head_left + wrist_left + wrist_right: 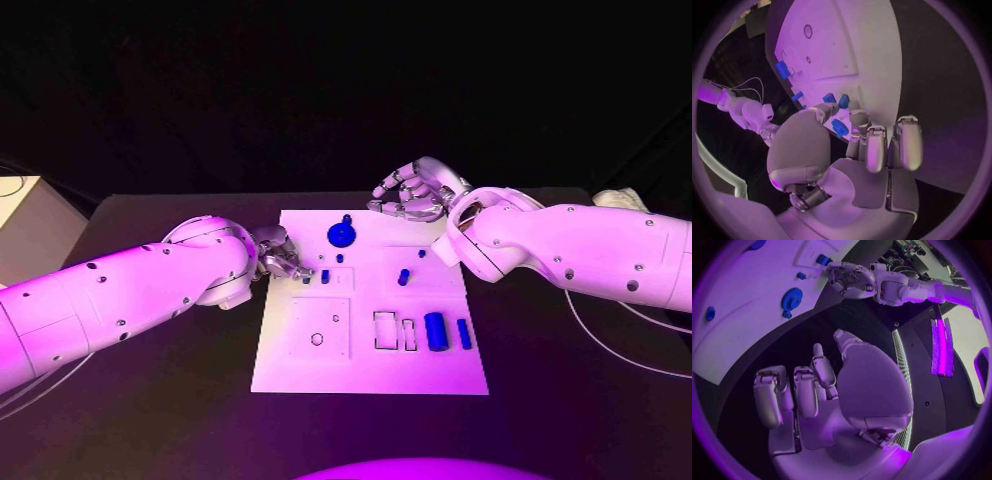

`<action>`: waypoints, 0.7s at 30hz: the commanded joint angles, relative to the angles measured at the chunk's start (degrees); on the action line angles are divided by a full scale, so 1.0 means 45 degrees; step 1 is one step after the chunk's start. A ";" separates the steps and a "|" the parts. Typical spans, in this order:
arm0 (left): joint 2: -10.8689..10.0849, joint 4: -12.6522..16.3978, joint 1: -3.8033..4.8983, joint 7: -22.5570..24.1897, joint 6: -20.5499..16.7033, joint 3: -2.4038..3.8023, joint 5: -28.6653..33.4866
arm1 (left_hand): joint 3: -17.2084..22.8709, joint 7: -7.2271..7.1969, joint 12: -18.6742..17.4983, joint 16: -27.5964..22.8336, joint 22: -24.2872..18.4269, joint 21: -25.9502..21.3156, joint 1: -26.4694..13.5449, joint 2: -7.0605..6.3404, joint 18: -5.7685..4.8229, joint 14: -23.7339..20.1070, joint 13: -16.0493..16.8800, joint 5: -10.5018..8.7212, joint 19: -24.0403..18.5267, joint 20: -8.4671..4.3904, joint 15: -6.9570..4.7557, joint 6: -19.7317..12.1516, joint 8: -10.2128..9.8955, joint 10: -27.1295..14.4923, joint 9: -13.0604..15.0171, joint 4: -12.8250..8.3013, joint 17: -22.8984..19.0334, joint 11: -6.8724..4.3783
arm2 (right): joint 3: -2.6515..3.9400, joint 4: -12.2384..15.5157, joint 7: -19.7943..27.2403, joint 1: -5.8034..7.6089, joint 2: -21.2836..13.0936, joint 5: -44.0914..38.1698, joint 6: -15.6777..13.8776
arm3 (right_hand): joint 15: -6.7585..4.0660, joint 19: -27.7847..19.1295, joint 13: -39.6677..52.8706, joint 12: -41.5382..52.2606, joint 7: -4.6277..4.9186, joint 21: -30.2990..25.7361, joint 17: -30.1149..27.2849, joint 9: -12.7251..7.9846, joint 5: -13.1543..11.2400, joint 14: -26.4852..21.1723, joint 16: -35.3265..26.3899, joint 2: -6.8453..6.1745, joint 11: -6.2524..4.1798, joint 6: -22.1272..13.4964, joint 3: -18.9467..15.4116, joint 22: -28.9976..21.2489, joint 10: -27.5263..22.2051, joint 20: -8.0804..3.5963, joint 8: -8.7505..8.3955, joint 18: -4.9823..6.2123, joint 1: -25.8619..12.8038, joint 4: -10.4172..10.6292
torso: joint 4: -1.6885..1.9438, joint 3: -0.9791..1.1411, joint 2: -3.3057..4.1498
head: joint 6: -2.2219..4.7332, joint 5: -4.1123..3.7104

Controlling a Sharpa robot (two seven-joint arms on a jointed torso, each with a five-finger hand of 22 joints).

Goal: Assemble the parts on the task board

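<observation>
The white task board (368, 375) lies in the middle of the black desk (159, 400), and everything here is placed against it.

At the board's left edge, about halfway along its length, the left robot hand (281, 257) reaches in from the left arm (116, 300). The left wrist view shows its thumb and a finger over a small blue part (840, 128), which stands on the board; its other fingers (907, 142) stretch out beside it, apart from the part.

On the board just right of that robot hand stand two small blue pegs (325, 276), close together. Toward the board's far edge sits a round blue knob (342, 235), with a tiny blue piece (340, 258) just nearer than it. Further right, near the board's middle, are two more short blue pegs (404, 276), one beside the other.

In the board's near half, a square outline with a small ring (317, 339) lies on the left side. Right of it are two empty rectangular slots (387, 330), then a thick blue cylinder (436, 331) lying flat, and a thinner blue bar (464, 333) just beside it, near the board's right edge.

The right robot hand (411, 193) hangs above the board's far right corner, touching nothing. In the right wrist view its fingers (807, 390) are loosely curled with gaps between them, and the palm holds nothing.
</observation>
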 commanded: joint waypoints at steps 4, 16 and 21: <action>-0.0104 0.0015 -0.0016 -0.0223 -0.0266 -0.0006 0.0088 | -0.0258 0.0083 -0.0006 0.0043 0.0550 -0.0056 -0.0244 0.0042 -0.0187 0.1369 0.0004 -0.0120 -0.0042 0.0019 -0.0016 0.0042 -0.0057 -0.0012 -0.0044 -0.0010 0.3354 0.0109 | 0.0003 0.0007 0.0163 -0.0005 -0.0008 -0.0067 0.0119 | -0.0034 0.1310 -0.0010 -0.0065 -0.0010 0.0028 0.2687 0.0017 0.0073 0.1156 -0.0054 0.0005 -0.0001 -0.0079 -0.0102 0.3349 -0.0066 -0.0056 0.0061 -0.0087 -0.0052 -0.0004 | -0.0003 0.0001 -0.0003 | 0.0028 -0.0005; -0.0653 0.0406 -0.0009 0.0547 -0.0963 0.0331 0.1868 | -0.1973 0.0354 -0.0998 0.0043 -0.0201 -0.0542 -0.0830 0.0504 -0.0010 0.1369 -0.1350 -0.1619 -0.0639 0.0212 0.0194 -0.0537 -0.0291 -0.1117 -0.0165 0.0012 0.3354 0.0384 | 0.0003 -0.0073 0.0191 -0.0005 0.0002 -0.0053 0.0119 | -0.0031 0.1199 -0.1398 -0.1795 0.0006 -0.0252 0.2250 0.0054 0.0080 0.1030 -0.0342 0.0017 0.0007 -0.0242 -0.0176 0.3234 -0.1133 -0.0055 0.0055 -0.0022 -0.0063 0.0012 | 0.0010 0.0003 -0.0006 | 0.0078 -0.0024; -0.0783 0.0454 -0.0005 0.1034 -0.1393 0.0472 0.3102 | -0.4158 0.0629 -0.1424 -0.0146 -0.0650 -0.0869 -0.0529 0.1385 0.0108 0.1229 -0.2270 -0.2611 -0.1019 0.0421 0.0417 -0.1104 -0.0312 -0.1998 -0.0254 0.0032 0.3073 0.0607 | 0.0003 -0.0125 0.0199 -0.0005 0.0024 -0.0048 0.0118 | -0.0040 0.1112 -0.2398 -0.2982 0.0008 -0.0478 0.2022 0.0101 0.0083 0.0964 -0.0514 0.0028 0.0003 -0.0334 -0.0234 0.3142 -0.1737 -0.0063 0.0084 0.0029 -0.0028 0.0019 | 0.0006 -0.0002 -0.0011 | 0.0084 -0.0014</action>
